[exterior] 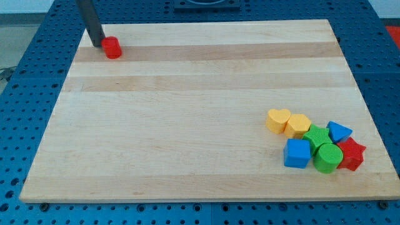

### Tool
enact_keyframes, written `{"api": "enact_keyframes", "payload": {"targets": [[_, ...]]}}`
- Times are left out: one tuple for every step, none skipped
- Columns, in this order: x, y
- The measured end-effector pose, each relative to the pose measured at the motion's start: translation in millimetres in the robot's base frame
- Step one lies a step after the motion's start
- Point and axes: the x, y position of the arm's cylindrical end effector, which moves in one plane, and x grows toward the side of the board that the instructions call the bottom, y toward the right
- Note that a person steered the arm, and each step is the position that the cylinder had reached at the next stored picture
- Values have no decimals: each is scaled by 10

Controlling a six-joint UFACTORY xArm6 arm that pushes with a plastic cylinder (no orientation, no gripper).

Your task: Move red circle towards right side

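Note:
The red circle (112, 47) is a small red cylinder near the top left corner of the wooden board (187, 112). My tip (98, 44) stands just to its left, touching or nearly touching its left side. The rod rises from there toward the view's top left edge.
A cluster of blocks lies at the bottom right: a yellow heart (278, 119), a yellow hexagon (298, 125), a green block (317, 136), a blue triangle (339, 132), a blue cube (297, 154), a green cylinder (327, 157) and a red star (351, 154).

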Motion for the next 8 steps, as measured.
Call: {"api": "enact_keyframes", "payload": {"targets": [[367,161],[780,495],[969,681],[1003,455],[633,227],[-127,324],[-271,504],[-228,510]]}}
